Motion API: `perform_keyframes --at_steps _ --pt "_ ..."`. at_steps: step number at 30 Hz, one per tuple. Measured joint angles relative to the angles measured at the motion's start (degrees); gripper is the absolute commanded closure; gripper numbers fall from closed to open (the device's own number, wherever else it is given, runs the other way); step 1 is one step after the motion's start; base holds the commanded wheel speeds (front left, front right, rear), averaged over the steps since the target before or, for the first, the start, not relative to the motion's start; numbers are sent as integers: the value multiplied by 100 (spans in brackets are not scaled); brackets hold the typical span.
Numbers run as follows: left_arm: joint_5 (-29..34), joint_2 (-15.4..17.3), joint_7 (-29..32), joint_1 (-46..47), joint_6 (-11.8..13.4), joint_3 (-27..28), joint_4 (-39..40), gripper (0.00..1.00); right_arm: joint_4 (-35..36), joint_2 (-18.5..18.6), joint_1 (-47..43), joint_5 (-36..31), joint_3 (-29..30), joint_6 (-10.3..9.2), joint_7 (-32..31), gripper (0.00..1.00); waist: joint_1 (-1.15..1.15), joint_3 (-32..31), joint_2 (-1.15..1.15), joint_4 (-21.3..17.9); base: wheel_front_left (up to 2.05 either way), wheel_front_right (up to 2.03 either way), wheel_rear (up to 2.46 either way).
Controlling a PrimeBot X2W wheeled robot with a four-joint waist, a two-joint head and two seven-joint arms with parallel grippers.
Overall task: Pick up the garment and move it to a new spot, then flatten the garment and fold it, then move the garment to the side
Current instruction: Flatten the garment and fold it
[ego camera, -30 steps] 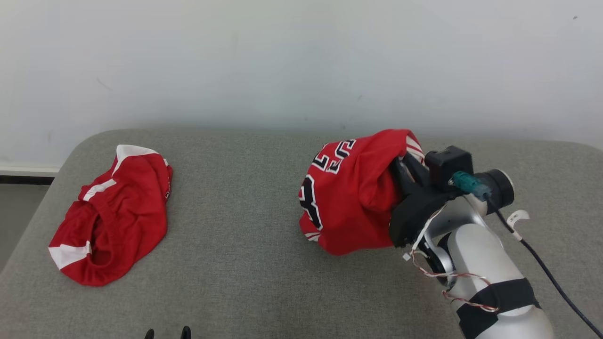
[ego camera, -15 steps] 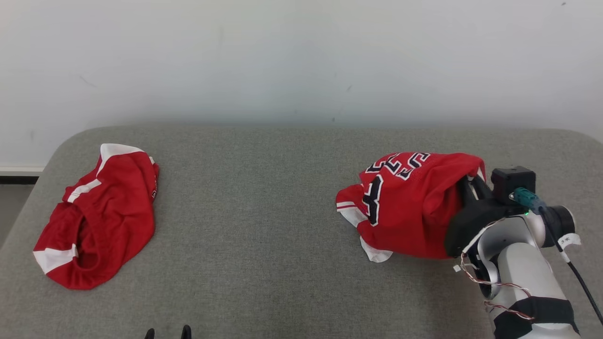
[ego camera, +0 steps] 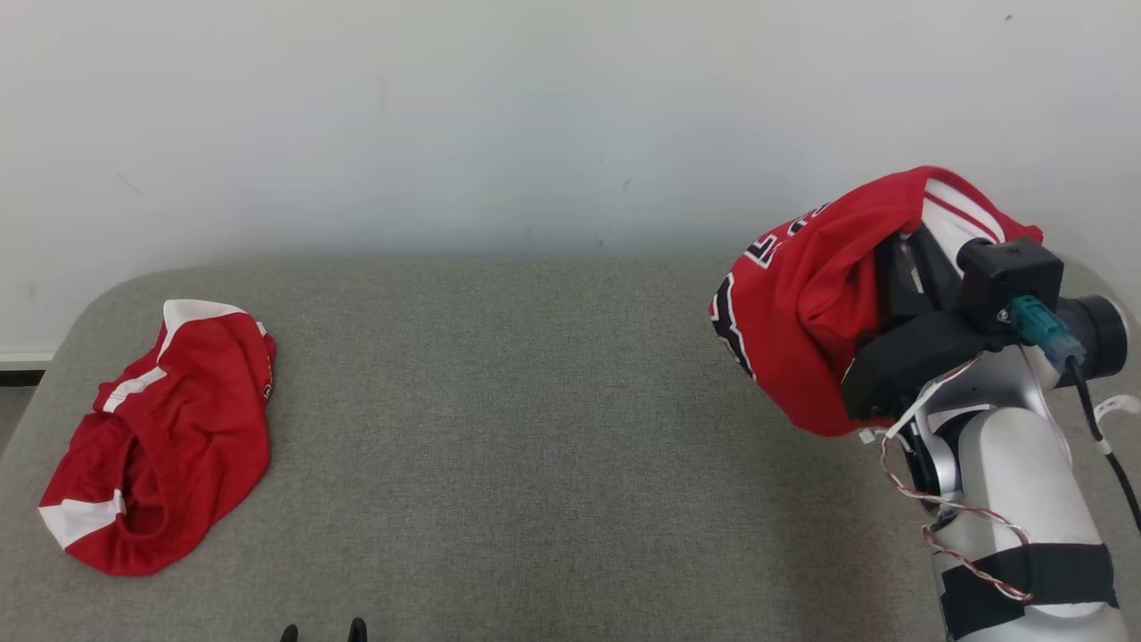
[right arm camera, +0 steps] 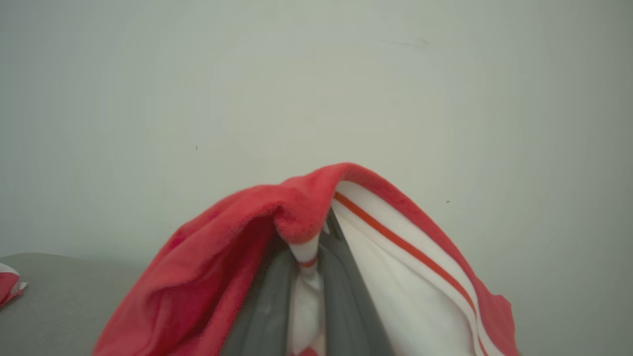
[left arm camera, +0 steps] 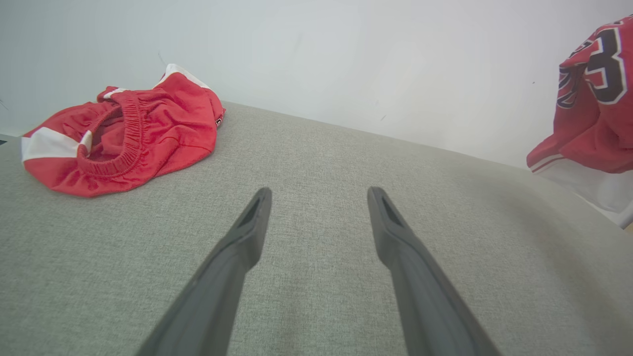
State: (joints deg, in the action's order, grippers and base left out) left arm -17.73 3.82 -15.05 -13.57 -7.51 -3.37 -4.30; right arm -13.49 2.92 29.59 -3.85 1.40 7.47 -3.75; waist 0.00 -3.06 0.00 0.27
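Right now, at the right end of the grey surface [ego camera: 535, 428], a red jersey [ego camera: 802, 330] with dark numerals hangs bunched from the right fingers [right arm camera: 348, 296]. Those fingers are pressed together on a white, red-striped edge of it, with cloth nipped between them and draped over their tips. The bundle looks lifted off the surface, but its lowest fold hangs low and I can't swear to the gap.

Relation that matters: the cloth falls down and to the left from the pinch. So the bundle's long axis runs top to bottom on a slant, not along the surface. Left of it is a broad stretch of grey, between the jersey and the other garment.

My read is that the carry to a new spot is under way. The set-down would want the right arm to bring the bundle over that stretch and lower it before letting go. The right arm is the one on it. The left fingers [left arm camera: 237, 257] sit low at the near edge, spread wide with nothing between them, well apart from the jersey.

Count:
- Two red garments: one jersey, held up, and one pair of red shorts [ego camera: 169, 428] with white panels. The shorts are heaped at the far left with the waistband gaping, and nothing touches them.
- Two sets of fingers.
- One surface, with a plain pale wall [ego camera: 535, 116] behind it.

Risk, as I judge it: with a single-point pinch, the jersey will likely land crumpled.
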Motion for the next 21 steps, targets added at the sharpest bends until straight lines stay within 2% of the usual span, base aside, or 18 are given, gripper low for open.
perform_keyframes --at_steps 5,9,10,11,12,17,21 --pt "-1 14 0 1 0 -9 -2 0 35 -1 -232 294 -310 0 -82 100 0 2 0 41 0 0 0" --pt "-1 21 0 1 0 -45 -4 0 -464 -4 -340 447 -644 0 -233 98 0 24 0 92 0 0 0" --pt "-1 23 0 1 0 -57 -10 0 -661 -4 -393 485 -715 0 -270 61 0 31 0 108 0 0 0" --pt "-3 30 0 1 0 -74 -14 0 -872 -4 -438 517 -782 0 -290 14 0 38 0 126 0 0 0" --pt "-10 34 0 3 0 -96 -23 0 -1082 -4 -485 537 -847 0 -324 0 0 43 0 147 0 0 0" --pt "-32 68 0 4 0 -118 -49 0 -1914 -3 -597 708 -1093 0 -415 0 0 49 0 250 0 0 0" --pt "-42 82 0 -13 0 -91 -55 0 -2169 -5 -642 829 -1222 0 -382 0 0 12 0 282 0 0 0"
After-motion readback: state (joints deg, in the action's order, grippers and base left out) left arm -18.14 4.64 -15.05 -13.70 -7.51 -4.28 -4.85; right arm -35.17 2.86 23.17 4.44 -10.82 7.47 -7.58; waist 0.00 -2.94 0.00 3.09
